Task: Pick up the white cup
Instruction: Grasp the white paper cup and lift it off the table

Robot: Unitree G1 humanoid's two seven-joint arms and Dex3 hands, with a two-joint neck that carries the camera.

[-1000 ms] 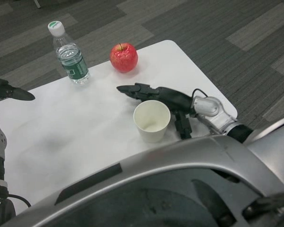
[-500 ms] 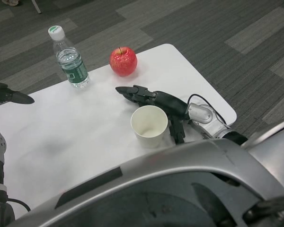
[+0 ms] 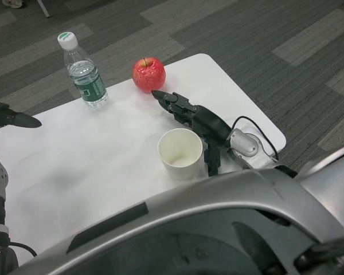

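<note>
White table [image 3: 74, 166] w/ rounded corner on grey striped carpet tiles [image 3: 264, 40].

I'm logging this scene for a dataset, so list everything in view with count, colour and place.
cup: one, white, empty, near edge of the table, just left of the right hand
apple: one, red, far side of the table
water bottle: one, clear with green label and white cap, upright, far left of the table
table: one, white, on grey carpet
right hand: one, black, open, beside the cup, fingers pointing toward the apple
left hand: one, black, at the left edge
</note>
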